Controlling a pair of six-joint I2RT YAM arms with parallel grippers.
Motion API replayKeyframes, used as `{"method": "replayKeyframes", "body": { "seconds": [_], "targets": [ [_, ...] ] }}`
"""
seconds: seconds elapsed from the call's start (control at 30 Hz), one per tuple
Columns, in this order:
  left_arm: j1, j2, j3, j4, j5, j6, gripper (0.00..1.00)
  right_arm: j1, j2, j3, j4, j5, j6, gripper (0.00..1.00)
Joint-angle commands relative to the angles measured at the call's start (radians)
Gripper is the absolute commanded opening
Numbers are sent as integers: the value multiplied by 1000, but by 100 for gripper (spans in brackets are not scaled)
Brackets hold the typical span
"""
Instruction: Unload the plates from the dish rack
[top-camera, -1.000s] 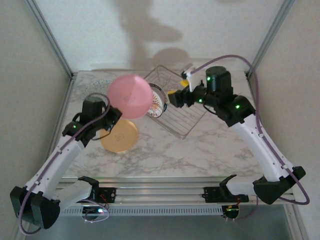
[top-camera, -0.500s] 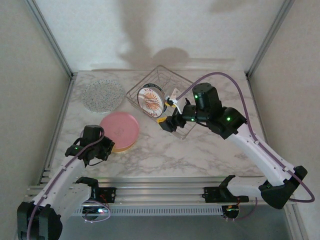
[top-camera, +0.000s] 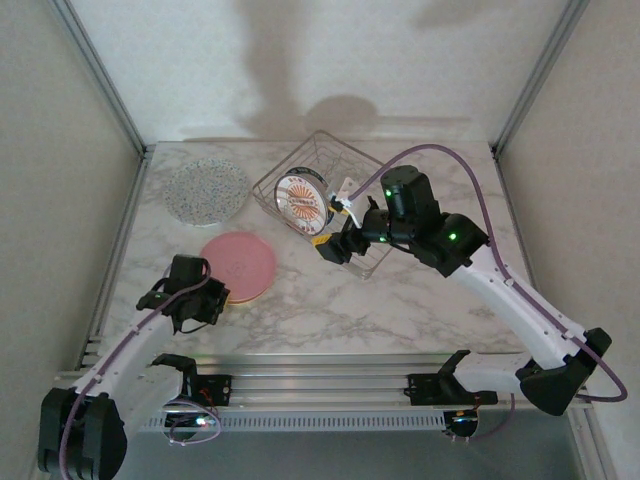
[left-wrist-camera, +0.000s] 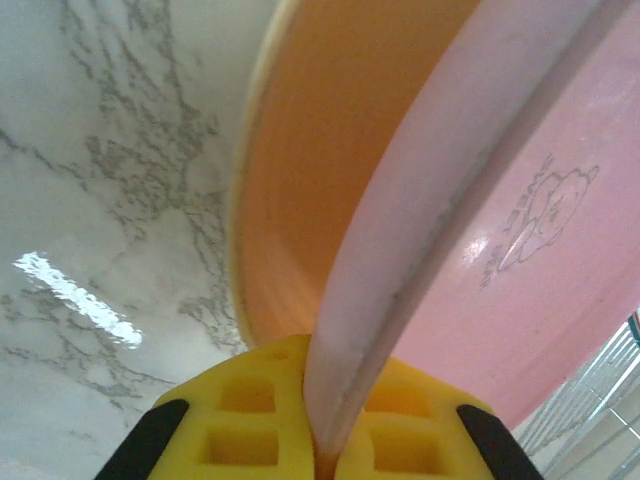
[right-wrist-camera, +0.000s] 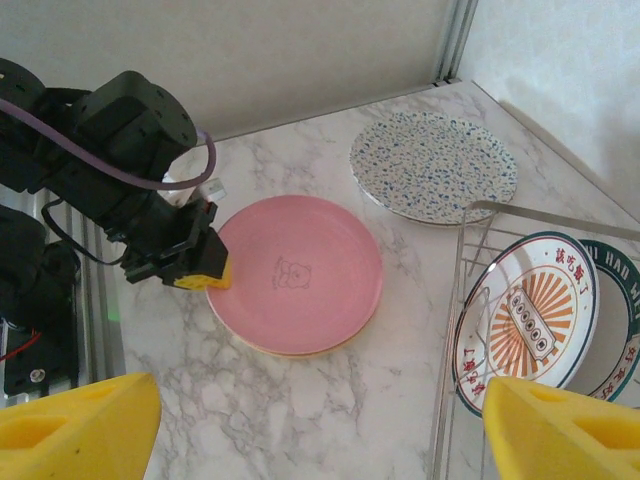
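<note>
Pink on orange: saw pink plate (top-camera: 240, 262) resting on orange plate (left-wrist-camera: 330, 150) near the worktop's (top-camera: 400, 300) front-left edge, its rim clamped in left gripper (top-camera: 218, 298). Saw right gripper (top-camera: 335, 220) spread wide beside the rack (top-camera: 360, 155) at back centre. Found sunburst plate (top-camera: 300, 200) and blue-rimmed plate (right-wrist-camera: 615, 310) upright inside, speckled plate (top-camera: 207, 190) at back-left corner.

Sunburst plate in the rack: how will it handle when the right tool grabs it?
Probably rigid and glossy, so the sunburst plate may slip in a rim pinch. It stands on edge in the dish rack, so it could roll or tip once freed. A dark-rimmed plate sits close behind; they might clink.
</note>
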Motion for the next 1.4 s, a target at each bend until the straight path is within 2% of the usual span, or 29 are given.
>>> {"method": "replayKeyframes", "body": {
  "seconds": [0.0, 0.17, 0.3, 0.43, 0.6, 0.87, 1.17, 1.3, 1.37],
  "targets": [
    [12, -6, -18, 62, -7, -29, 0, 14, 4, 22, 25, 10, -4, 84],
    [13, 22, -22, 95, 4, -29, 2, 17, 3, 19, 23, 13, 6, 84],
    [13, 28, -23, 100, 8, -21, 21, 20, 1, 17, 24, 22, 16, 84],
    [14, 23, -22, 99, 14, -22, 29, 21, 0, 17, 37, 49, 35, 84],
    [14, -11, 6, 47, 7, -14, 46, 20, 8, 33, 55, 108, 52, 84],
    [14, -111, 48, -55, -10, -41, 62, 19, 45, 70, 85, 228, 103, 85],
    [13, -168, 181, -169, -64, -58, 63, -16, 103, 106, 97, 314, 196, 83],
    [13, -156, 290, -189, -107, -29, 62, -101, 151, 118, 85, 317, 263, 79],
    [13, -133, 332, -152, -95, 0, 62, -136, 190, 137, 62, 302, 281, 76]
  ]
}}
